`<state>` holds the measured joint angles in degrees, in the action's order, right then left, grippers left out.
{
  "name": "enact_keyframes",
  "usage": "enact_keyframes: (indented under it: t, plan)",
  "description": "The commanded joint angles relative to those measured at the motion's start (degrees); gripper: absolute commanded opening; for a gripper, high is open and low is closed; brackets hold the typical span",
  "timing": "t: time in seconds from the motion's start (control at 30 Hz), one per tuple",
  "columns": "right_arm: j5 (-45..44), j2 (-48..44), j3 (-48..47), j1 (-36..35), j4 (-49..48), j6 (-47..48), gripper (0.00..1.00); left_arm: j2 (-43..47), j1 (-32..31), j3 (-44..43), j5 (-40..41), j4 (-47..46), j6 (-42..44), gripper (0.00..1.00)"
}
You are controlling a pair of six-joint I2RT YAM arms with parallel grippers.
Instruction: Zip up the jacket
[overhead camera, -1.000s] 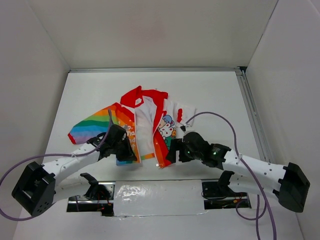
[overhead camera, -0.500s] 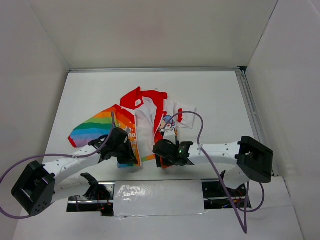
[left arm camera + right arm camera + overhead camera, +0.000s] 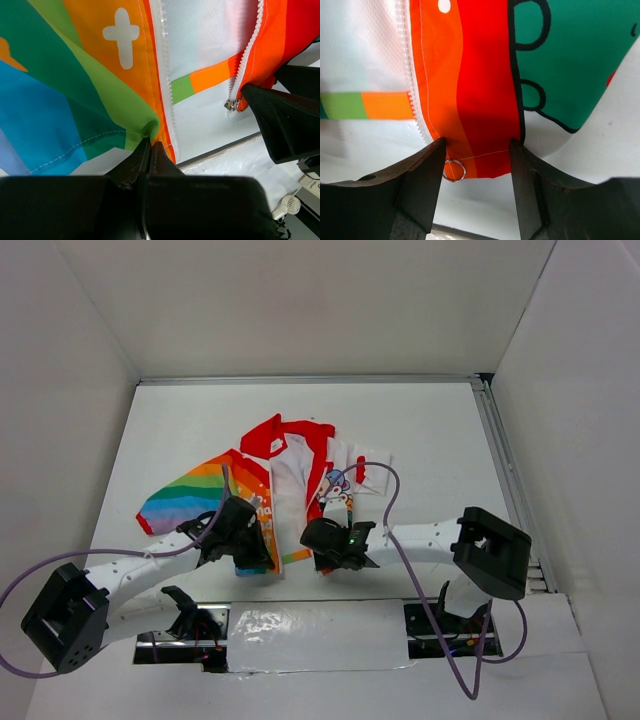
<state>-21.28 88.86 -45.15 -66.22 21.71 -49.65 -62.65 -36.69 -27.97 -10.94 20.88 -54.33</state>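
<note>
Left fingers (image 3: 131,169) clamp the jacket (image 3: 75,85) hem; right fingers (image 3: 420,175) apart, straddling the opposite hem beside a metal ring (image 3: 454,170)

I can read no word, brand or number on any feed. The one clear sign is a white plus-shaped cross (image 3: 121,35) printed on the orange panel of the small child's jacket of thin rainbow-striped fabric (image 3: 75,100), seen through the left wrist camera. On the right wrist feed, black looping outlines (image 3: 539,95) run over a green patch (image 3: 580,60); I cannot tell whether they are letters. From above, small white marks (image 3: 262,502) on the orange front are too tiny to read.
</note>
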Motion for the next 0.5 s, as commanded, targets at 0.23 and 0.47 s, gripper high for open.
enact_keyframes:
  t: [0.23,0.47]
  plan:
    - [0.00,7.73,-2.14,-0.14,2.63,-3.53,0.67,-0.36,-0.49,-0.86,2.24,1.53,-1.13,0.00]
    - [-0.52,14.84,-5.03,-2.07,7.20,-5.02,0.68,0.16,-0.58,-0.86,3.91,3.02,-1.92,0.00]
